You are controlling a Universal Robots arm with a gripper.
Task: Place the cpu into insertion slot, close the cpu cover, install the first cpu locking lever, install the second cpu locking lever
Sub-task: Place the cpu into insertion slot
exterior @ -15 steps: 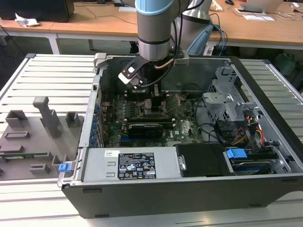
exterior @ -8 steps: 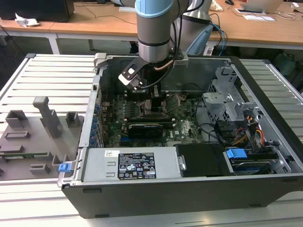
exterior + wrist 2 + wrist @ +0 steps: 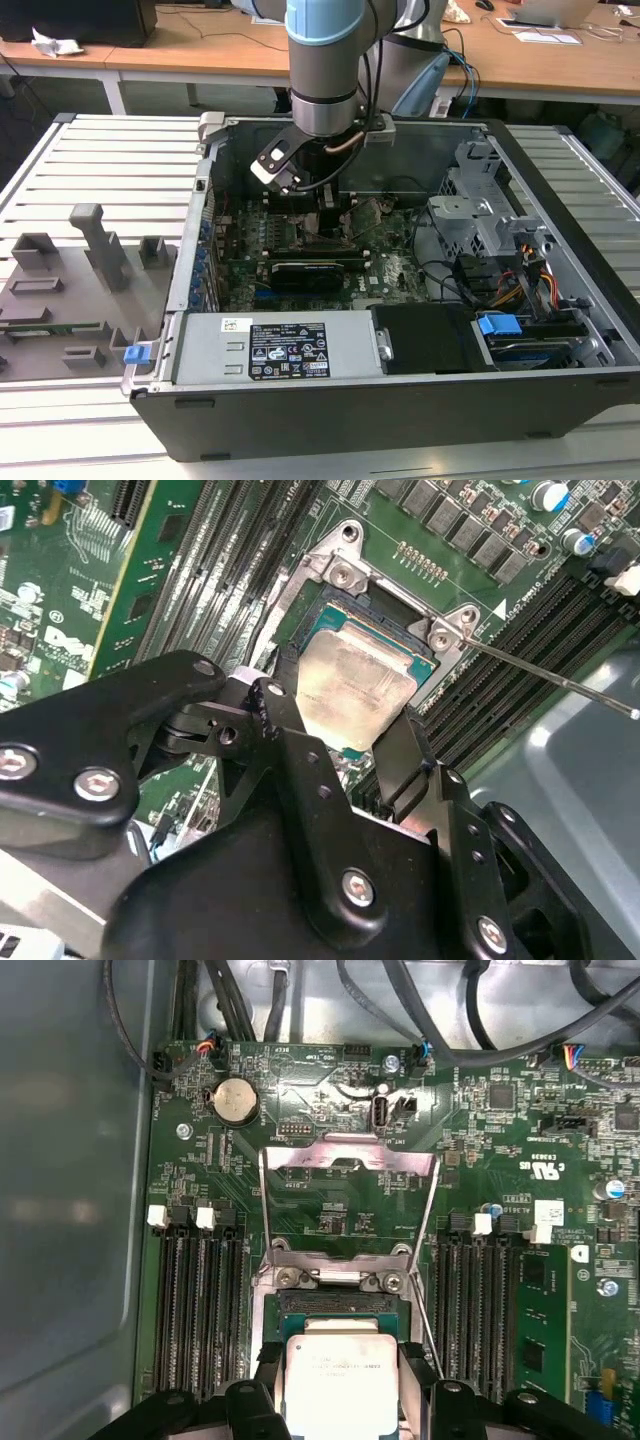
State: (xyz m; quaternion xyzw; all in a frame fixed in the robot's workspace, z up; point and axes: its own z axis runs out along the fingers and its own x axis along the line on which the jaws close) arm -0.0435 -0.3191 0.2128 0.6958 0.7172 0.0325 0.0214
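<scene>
gripping cpu point(image 3: 352, 692), case point(image 3: 400, 410) on slatted table point(image 3: 110, 160)

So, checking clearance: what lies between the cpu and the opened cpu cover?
In the first wrist view: the screwed hinge bracket and a strip of bare socket.

The cpu point(image 3: 340, 1385) runs off the first wrist view's edge, its flanks behind the fingers point(image 3: 413, 1375). In the exterior view the arm point(image 3: 325, 70) hides the middle of the board point(image 3: 395, 265) — its parts are too small to tell.
</scene>
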